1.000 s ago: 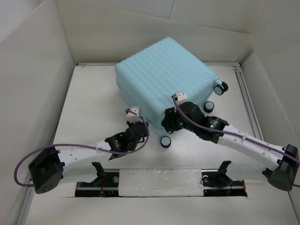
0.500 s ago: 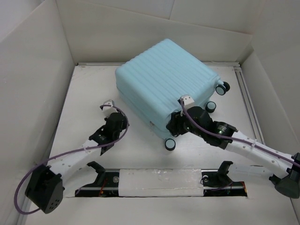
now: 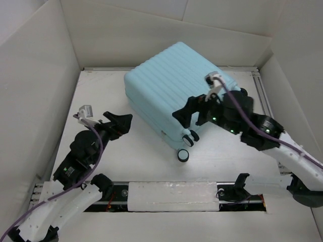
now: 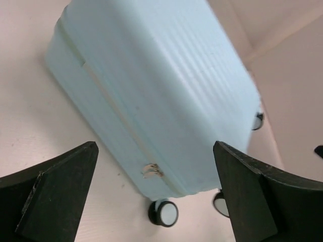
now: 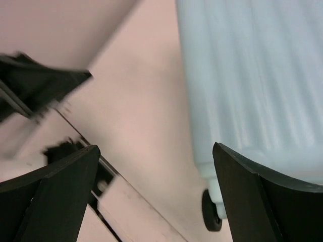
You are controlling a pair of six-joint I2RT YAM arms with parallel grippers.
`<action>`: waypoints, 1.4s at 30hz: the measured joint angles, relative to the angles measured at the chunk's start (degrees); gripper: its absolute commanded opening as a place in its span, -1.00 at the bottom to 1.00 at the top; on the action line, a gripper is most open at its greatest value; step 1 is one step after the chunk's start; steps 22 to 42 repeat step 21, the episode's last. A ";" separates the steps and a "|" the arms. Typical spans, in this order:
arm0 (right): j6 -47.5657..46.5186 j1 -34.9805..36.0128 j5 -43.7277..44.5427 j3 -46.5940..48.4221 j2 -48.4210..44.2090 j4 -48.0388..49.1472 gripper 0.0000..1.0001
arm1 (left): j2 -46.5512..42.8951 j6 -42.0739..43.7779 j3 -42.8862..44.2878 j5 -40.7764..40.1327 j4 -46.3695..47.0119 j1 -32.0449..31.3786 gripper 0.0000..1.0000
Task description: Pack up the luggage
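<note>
The luggage point(image 3: 174, 83) is a pale aqua ribbed suitcase lying shut on the table, one corner toward me. Black-and-white wheels point(image 3: 183, 155) stick out at its near right end. My left gripper point(image 3: 123, 125) hovers open to the left of it, apart from the shell. In the left wrist view the luggage point(image 4: 161, 85), a zipper pull point(image 4: 151, 170) and a wheel point(image 4: 164, 213) show between the spread fingers point(image 4: 60, 186). My right gripper point(image 3: 187, 118) is open above the near right corner, holding nothing. The right wrist view is blurred, with the luggage point(image 5: 252, 75) to the right of its gripper point(image 5: 155, 147).
White walls point(image 3: 45, 75) close in the table on the left, back and right. A padded rail point(image 3: 171, 194) with the arm mounts runs along the near edge. Bare table point(image 3: 101, 96) lies left of the suitcase.
Both grippers have opened. The left arm pulled back leftward from the suitcase's near side. The right arm lifted from the near corner to above the suitcase's right end.
</note>
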 measured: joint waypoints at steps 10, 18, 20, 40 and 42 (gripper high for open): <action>3.96 0.37 6.12 -11.32 -30.80 1.97 1.00 | -8.63 2.45 8.13 3.74 -12.44 0.00 0.98; 7.85 0.37 10.86 -21.97 -43.87 -2.47 1.00 | -16.74 2.16 2.54 7.10 -13.60 0.00 0.98; 8.48 0.37 11.61 -24.26 -44.83 -2.93 1.00 | -16.72 2.12 1.22 7.61 -13.46 0.00 0.98; 8.72 0.35 11.74 -25.42 -44.94 -2.97 1.00 | -16.72 2.03 0.76 7.89 -13.51 0.00 0.98; 8.72 0.35 11.74 -25.42 -44.94 -2.97 1.00 | -16.72 2.03 0.76 7.89 -13.51 0.00 0.98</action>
